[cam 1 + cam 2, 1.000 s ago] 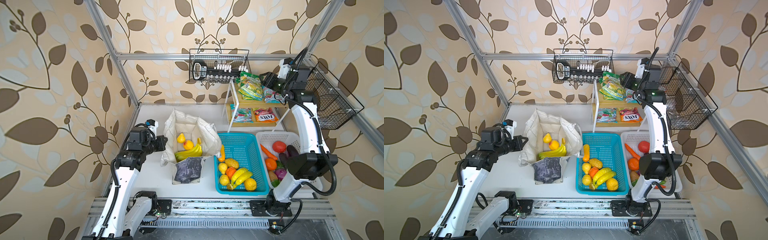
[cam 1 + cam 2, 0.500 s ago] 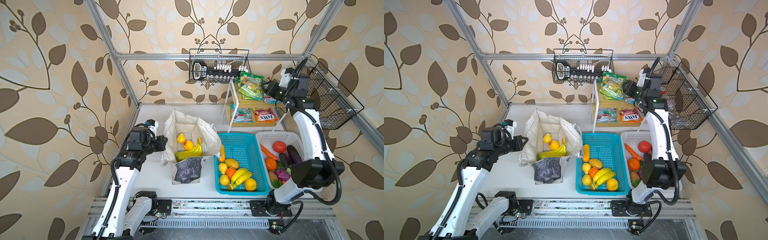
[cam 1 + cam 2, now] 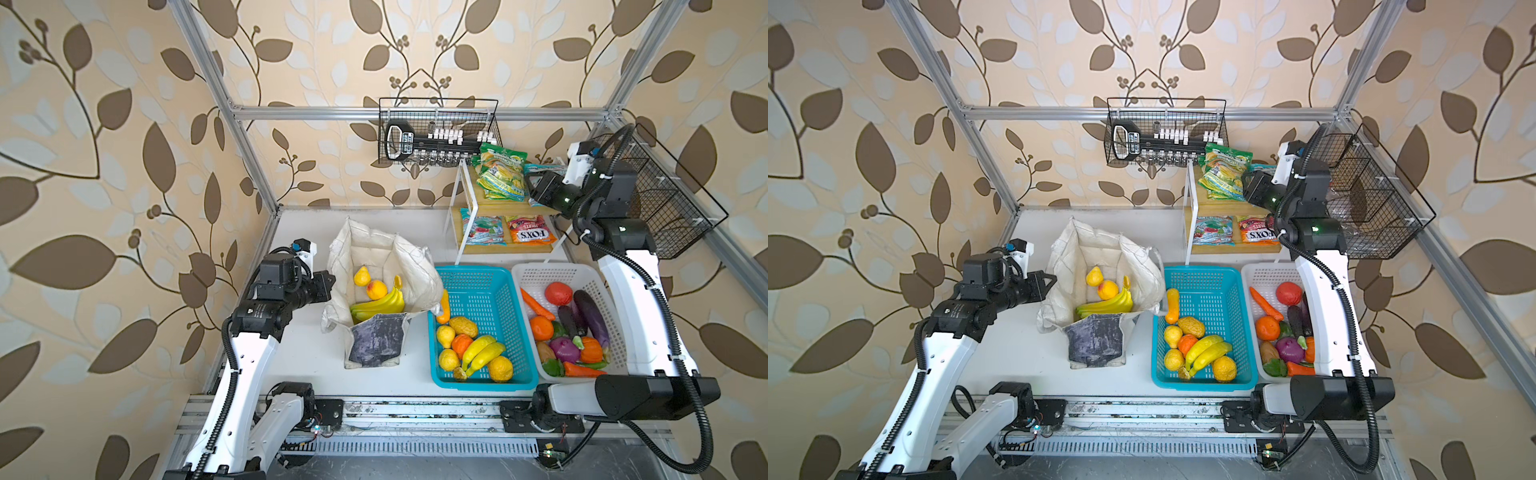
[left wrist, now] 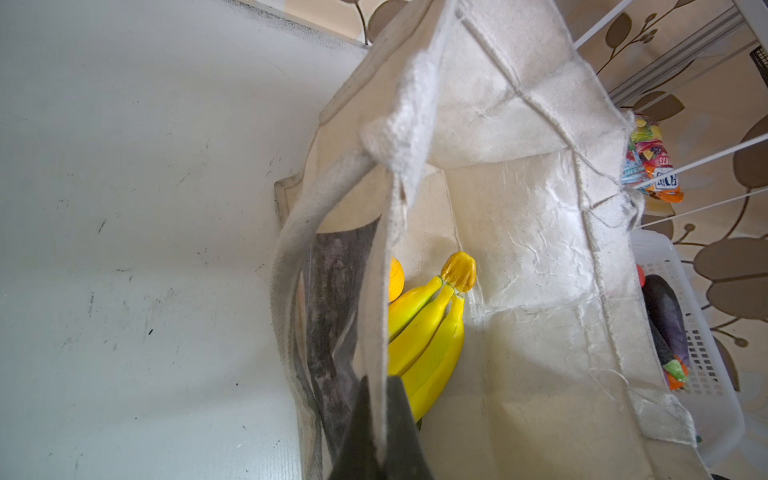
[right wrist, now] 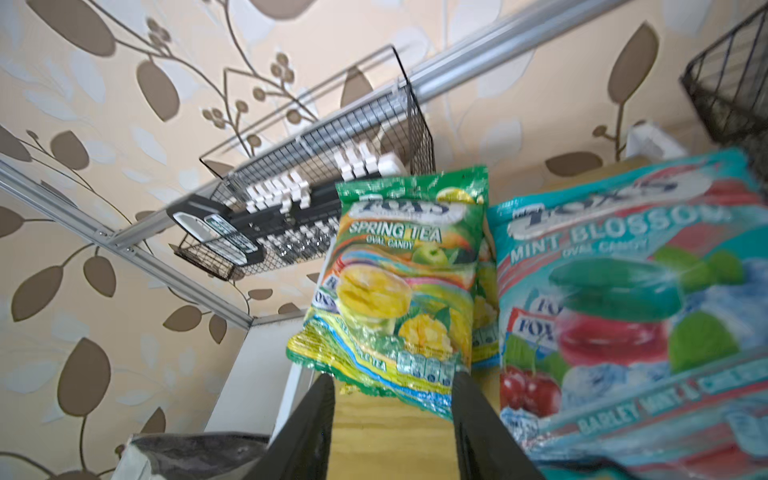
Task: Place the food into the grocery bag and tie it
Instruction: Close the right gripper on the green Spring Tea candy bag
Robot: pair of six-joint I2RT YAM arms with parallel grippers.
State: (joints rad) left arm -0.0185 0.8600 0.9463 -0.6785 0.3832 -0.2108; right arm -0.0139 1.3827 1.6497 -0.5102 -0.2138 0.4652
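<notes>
The grocery bag [image 3: 384,257], an off-white cloth tote with a dark grey print panel, stands open left of centre in both top views. Inside it lie a yellow banana bunch [image 3: 380,305], a yellow pear [image 3: 361,276] and a round orange-yellow fruit [image 3: 376,289]. My left gripper [image 4: 380,386] is shut on the bag's cloth rim [image 4: 378,316] at the bag's left side [image 3: 332,286]. My right gripper [image 5: 395,378] is open at the upper shelf. The lower edge of a green-yellow packet [image 5: 399,282] sits ahead of its fingertips, and a teal-red packet [image 5: 623,291] lies beside it.
A turquoise basket [image 3: 513,328] of fruit and a white basket [image 3: 540,270] of vegetables stand right of the bag. The wooden shelf's lower level holds two more packets [image 3: 530,235]. Wire baskets hang on the back wall [image 3: 436,133] and the right frame [image 3: 665,199].
My right gripper has moved level across the upper shelf and its jaws have narrowed in front of the green-yellow packet's edge. The left arm and the bag have not moved.
</notes>
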